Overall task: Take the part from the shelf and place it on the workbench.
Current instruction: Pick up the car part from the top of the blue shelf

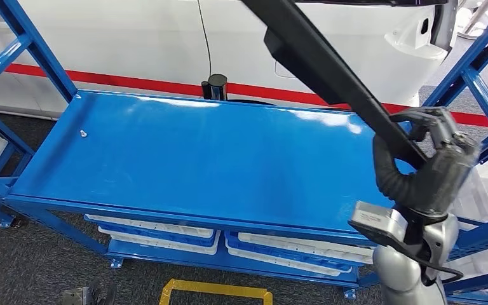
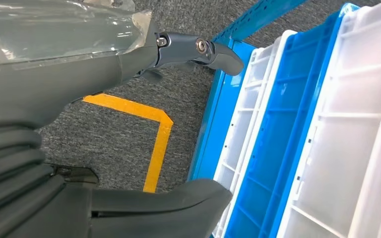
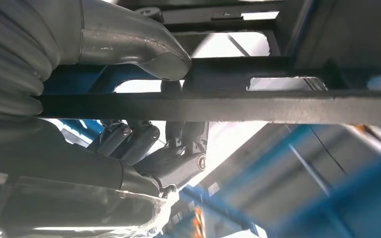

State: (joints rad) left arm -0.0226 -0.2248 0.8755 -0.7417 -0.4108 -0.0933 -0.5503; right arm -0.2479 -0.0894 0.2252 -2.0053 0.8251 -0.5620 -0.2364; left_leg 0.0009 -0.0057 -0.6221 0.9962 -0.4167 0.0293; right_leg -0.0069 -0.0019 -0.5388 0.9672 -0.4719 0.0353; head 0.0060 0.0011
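White and blue plastic trays (image 1: 165,230) sit stacked low down, yellow tape (image 1: 215,290) marks the grey carpet (image 1: 51,267), and a red stripe (image 1: 133,82) crosses the white wall (image 1: 133,38) behind.

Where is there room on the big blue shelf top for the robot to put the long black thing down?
Nearly the whole blue shelf top is bare, from the left posts across to the middle; just a tiny white speck lies near the left edge. The right end is crowded: the right hand grips the long black part there.
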